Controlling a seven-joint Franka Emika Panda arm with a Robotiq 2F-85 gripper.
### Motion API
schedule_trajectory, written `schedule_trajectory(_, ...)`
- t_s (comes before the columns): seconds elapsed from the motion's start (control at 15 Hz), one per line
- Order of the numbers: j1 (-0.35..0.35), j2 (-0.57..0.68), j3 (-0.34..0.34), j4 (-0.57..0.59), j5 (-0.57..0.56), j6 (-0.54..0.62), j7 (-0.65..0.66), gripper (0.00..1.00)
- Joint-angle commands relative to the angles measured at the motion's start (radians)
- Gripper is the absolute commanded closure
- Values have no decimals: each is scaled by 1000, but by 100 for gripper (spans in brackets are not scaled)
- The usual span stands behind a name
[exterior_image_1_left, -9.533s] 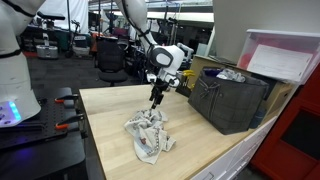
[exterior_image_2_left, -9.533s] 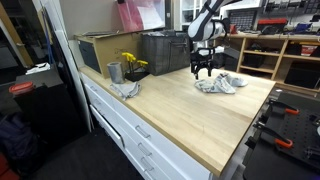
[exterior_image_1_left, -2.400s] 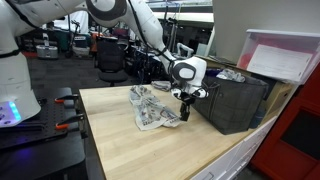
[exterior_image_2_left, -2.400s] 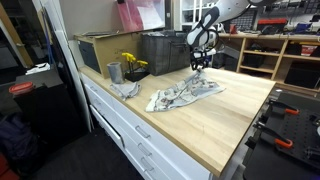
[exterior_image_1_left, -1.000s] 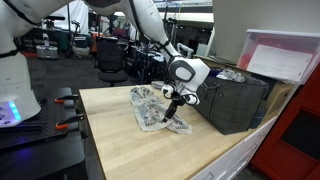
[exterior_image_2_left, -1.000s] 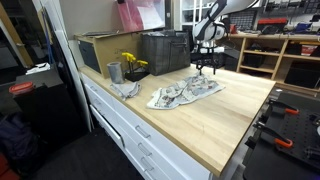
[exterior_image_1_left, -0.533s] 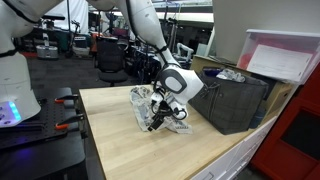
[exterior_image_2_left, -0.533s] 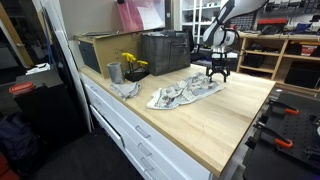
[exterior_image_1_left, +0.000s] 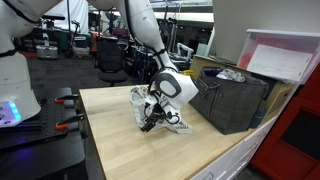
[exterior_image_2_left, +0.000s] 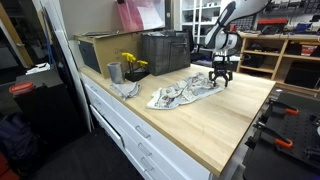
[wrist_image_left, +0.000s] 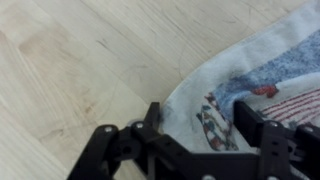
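A patterned towel (exterior_image_1_left: 141, 99) lies spread flat on the wooden worktop (exterior_image_1_left: 110, 145). In both exterior views it sits towards the edge where the storage bins stand. In an exterior view the towel (exterior_image_2_left: 180, 95) runs as a long strip parallel to that edge. One end points at the yellow flowers (exterior_image_2_left: 132, 62), and the other lies under the arm.

The gripper (exterior_image_1_left: 149, 122) is down at the worktop, at the end of the towel farthest from the flowers. In an exterior view the gripper (exterior_image_2_left: 222, 81) hangs almost straight down, with its fingertips at the cloth's end.

The wrist view shows the gripper (wrist_image_left: 200, 125) with its jaws well apart and not clamped on anything. The towel (wrist_image_left: 262, 60) has a rounded hem that curves in between the two black fingers (wrist_image_left: 150, 116). One finger is at the hem line, with bare wood outside it, and the other stands over the printed cloth. Whether the tips press on the fabric cannot be told.

A dark plaid bag (exterior_image_1_left: 232, 100) stands just beyond the towel, near the gripper but apart from it. Along the same edge, a metal cup (exterior_image_2_left: 114, 72) stands beside the flowers. A crumpled grey rag (exterior_image_2_left: 127, 90) lies in front of the cup, apart from the towel's near end.
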Motion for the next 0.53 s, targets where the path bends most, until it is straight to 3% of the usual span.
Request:
schedule_trajectory(0.0, -8, -14, 9, -20, 38, -9, -13, 56)
schedule_trajectory(0.33, 3, -74, -22, -70, 22, -22, 3, 94)
schedule_trajectory(0.47, 3, -94, -64, -105, -2, -8, 24, 100)
